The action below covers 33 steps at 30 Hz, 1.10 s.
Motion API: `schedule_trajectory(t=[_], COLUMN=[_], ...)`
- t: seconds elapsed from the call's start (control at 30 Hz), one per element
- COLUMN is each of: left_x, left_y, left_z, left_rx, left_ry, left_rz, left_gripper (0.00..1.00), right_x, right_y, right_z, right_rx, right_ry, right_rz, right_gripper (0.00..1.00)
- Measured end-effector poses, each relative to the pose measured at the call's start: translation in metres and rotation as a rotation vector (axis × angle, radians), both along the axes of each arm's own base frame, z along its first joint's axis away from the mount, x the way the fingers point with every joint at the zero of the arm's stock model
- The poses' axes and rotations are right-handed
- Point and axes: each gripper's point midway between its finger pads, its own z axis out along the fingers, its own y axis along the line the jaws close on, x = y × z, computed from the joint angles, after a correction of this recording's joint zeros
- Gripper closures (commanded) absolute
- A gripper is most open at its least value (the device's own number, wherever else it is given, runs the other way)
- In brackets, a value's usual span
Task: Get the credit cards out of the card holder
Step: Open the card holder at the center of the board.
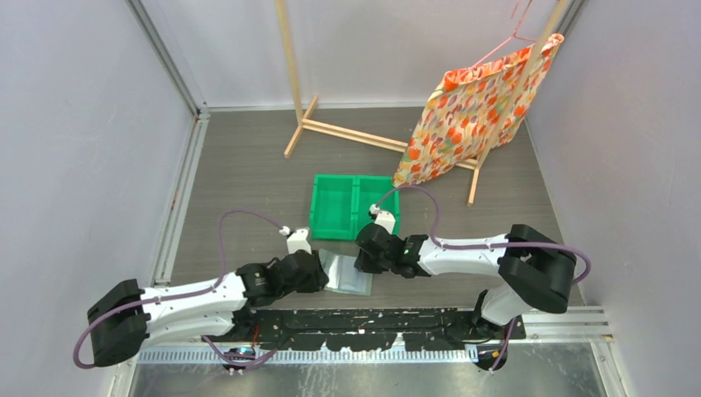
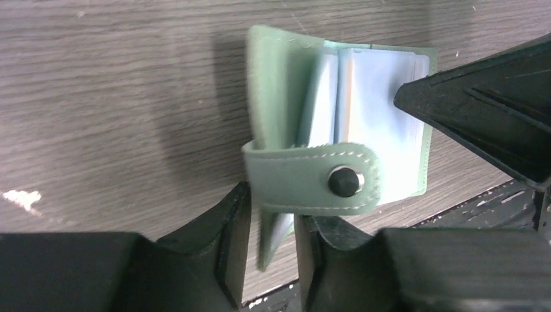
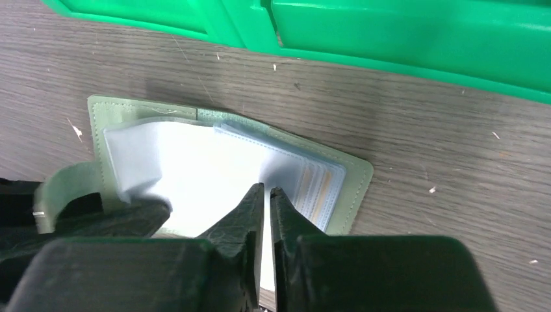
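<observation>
The left gripper (image 2: 271, 227) is opening at the lower edge of the grey-green cover of the card holder (image 2: 383, 117), which sits loosely between the two black fingers (image 2: 234, 240). The right gripper (image 3: 266, 195) has its fingers pressed almost together on a thin pale leaf inside the holder; I cannot tell if a card is in this leaf. The holder lies open on the grey wooden table (image 2: 97, 97) between both grippers, its pale blue leaves turned upward. Its closing strap (image 2: 292, 179) with a dark snap button (image 2: 344, 181) curls across the front, just above the left fingers. The credit cards (image 3: 318, 195) are in the holder: tan edges with faint print show through the stacked sleeves at the right side. Just behind the holder, but apart from it, stands the green bin (image 3: 403, 39). Farther back are a wooden rack (image 1: 347, 132) and a flowered orange bag (image 1: 471, 116) hanging on it.
</observation>
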Motion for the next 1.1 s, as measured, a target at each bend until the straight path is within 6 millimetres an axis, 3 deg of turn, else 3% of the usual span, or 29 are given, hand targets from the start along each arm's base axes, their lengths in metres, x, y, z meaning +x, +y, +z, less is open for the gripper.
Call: schedule_trajectory(t=[0.1, 0.17, 0.33, 0.43, 0.6, 0.73, 0.83, 0.93, 1.1], left_x=[-0.001, -0.001, 0.002, 0.007, 0.016, 0.017, 0.015, 0.013, 0.015], left_y=[0.01, 0.016, 0.039, 0.047, 0.031, -0.001, -0.028, -0.046, -0.031], left_z=[0.004, 0.01, 0.026, 0.05, 0.109, 0.135, 0.132, 0.112, 0.068], left_rx=[0.001, -0.007, 0.003, 0.007, -0.095, -0.158, -0.176, -0.159, -0.075], left_ry=[0.001, -0.011, -0.044, -0.077, -0.157, -0.172, -0.146, -0.101, -0.037], left_rz=[0.033, 0.056, 0.134, 0.169, 0.154, 0.058, -0.017, -0.054, 0.05], left_gripper=[0.4, 0.33, 0.33, 0.36, 0.42, 0.44, 0.47, 0.57, 0.65], right_x=[0.002, 0.003, 0.004, 0.004, 0.005, 0.005, 0.005, 0.006, 0.005], right_y=[0.004, 0.006, 0.009, 0.01, 0.01, 0.011, 0.012, 0.012, 0.011], right_z=[0.0, -0.001, -0.001, -0.001, -0.001, -0.002, -0.002, -0.002, -0.001], right_rx=[0.015, 0.021, 0.029, 0.029, 0.028, 0.03, 0.03, 0.031, 0.034], right_ry=[-0.003, -0.005, -0.008, -0.009, -0.009, -0.009, -0.009, -0.01, -0.011], right_rz=[-0.002, -0.003, -0.004, -0.004, -0.004, -0.004, -0.004, -0.004, -0.004], right_gripper=[0.89, 0.9, 0.9, 0.9, 0.91, 0.91, 0.91, 0.91, 0.91])
